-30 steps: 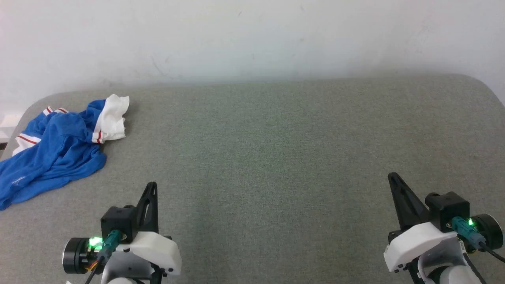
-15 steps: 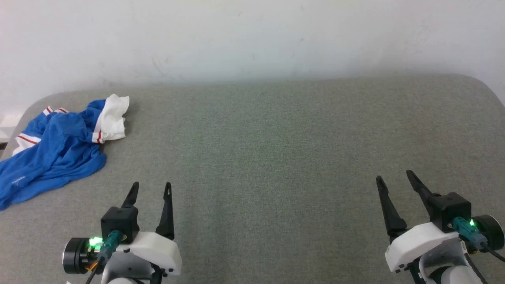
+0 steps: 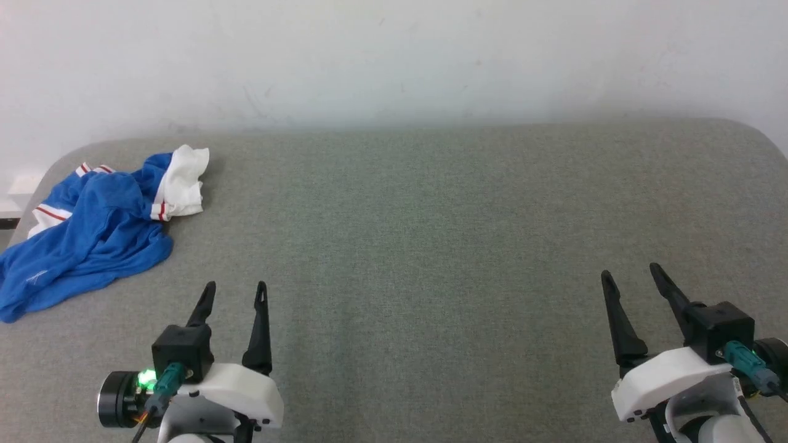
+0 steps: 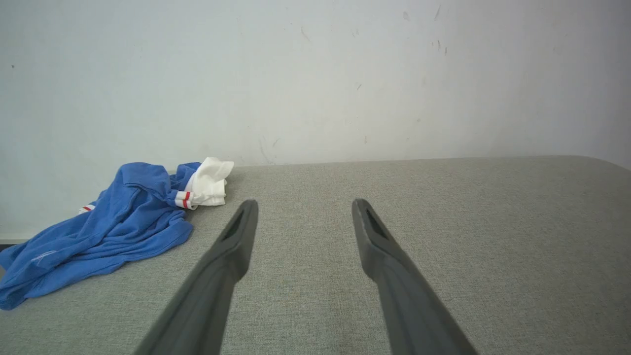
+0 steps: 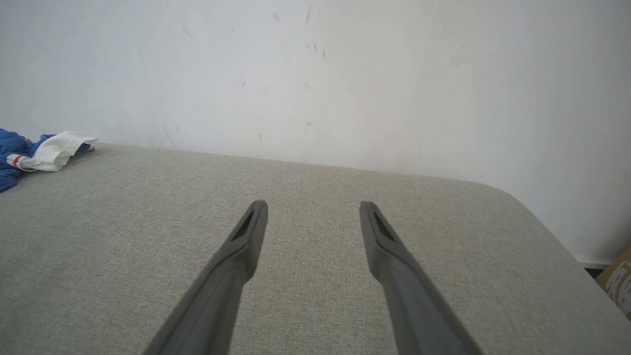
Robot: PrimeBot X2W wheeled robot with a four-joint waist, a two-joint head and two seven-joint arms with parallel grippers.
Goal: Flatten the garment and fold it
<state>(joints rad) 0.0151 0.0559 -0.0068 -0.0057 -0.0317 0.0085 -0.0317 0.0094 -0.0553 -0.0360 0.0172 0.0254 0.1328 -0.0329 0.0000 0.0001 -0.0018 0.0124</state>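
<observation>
The crumpled blue garment (image 3: 92,240) lies at the far left corner of the grey table (image 3: 431,234), below a scuffed wall (image 3: 394,55), well apart from the left gripper (image 3: 236,285) and right gripper (image 3: 630,271), both with jaws spread and empty. Its faint white print is too small to read. The right wrist view catches what may be a cardboard box (image 5: 618,283) beyond the table's edge.

Bright, even, soft light; sharp, shadowless pictures.

garment (image 3: 92,240) — thin cloth; tbl (image 3: 431,246) — matt weave
</observation>
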